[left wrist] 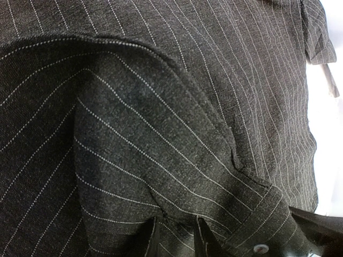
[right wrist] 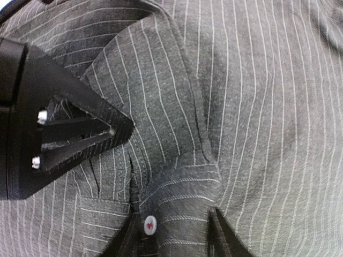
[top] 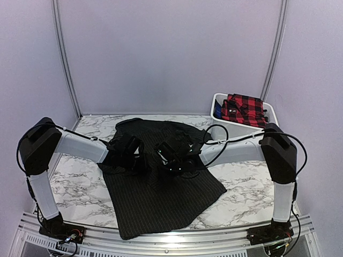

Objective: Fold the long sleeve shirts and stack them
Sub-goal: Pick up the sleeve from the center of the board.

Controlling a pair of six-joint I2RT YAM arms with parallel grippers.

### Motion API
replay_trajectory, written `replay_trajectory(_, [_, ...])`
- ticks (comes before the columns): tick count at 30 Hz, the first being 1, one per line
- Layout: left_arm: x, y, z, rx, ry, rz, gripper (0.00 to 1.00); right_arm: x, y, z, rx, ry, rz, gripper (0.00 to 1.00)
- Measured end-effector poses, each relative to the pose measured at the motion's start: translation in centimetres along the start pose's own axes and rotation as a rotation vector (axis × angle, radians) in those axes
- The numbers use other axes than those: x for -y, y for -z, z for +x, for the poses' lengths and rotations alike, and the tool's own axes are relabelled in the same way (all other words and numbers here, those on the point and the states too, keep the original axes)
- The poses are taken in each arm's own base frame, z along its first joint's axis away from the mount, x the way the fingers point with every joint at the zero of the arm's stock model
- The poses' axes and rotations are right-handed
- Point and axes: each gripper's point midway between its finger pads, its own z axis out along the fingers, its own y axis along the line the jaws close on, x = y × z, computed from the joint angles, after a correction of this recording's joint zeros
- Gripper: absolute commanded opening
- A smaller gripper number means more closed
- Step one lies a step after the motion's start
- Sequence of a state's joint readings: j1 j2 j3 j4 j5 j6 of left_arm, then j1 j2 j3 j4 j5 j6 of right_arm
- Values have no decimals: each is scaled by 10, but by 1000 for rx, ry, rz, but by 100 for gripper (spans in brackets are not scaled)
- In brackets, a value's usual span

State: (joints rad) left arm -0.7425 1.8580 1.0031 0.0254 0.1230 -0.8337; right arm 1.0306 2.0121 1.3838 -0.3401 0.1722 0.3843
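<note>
A black pinstriped long sleeve shirt lies spread over the middle of the marble table. My left gripper rests on its upper left part. In the left wrist view that gripper is shut on a raised fold of the striped cloth. My right gripper sits close beside it on the shirt's upper middle. In the right wrist view that gripper has its fingers open around a bunched cuff-like fold with a small white button. A red-and-black plaid shirt lies in the basket.
A white basket stands at the back right corner against the wall. The left gripper's black finger reaches into the right wrist view, close to the right jaws. Bare marble table shows at the left and right of the shirt.
</note>
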Motion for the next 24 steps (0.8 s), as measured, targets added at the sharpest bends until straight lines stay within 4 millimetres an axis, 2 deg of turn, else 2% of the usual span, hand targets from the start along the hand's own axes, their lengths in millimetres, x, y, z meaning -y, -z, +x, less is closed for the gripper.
replay_trajectory(5, [0,1,0,0,-5,-1,26,1,3,-7,14,6,16,2])
replay_trajectory(11, [2,16,-1,4,-14,-11,33,3,5,-12,23,13,31,0])
replay_trajectory(14, [12,40,-10,39,-30,5,36,7,8,-13,20,19,51,0])
replay_trajectory(18, [29,87,-25,126,-48,53,39,16,24,-23,39,22,81,0])
replay_trajectory(21, [30,121,-35,191,-37,77,39,25,52,-48,103,17,94,0])
replay_trajectory(24, [9,146,-49,254,6,54,40,36,89,-84,197,3,104,0])
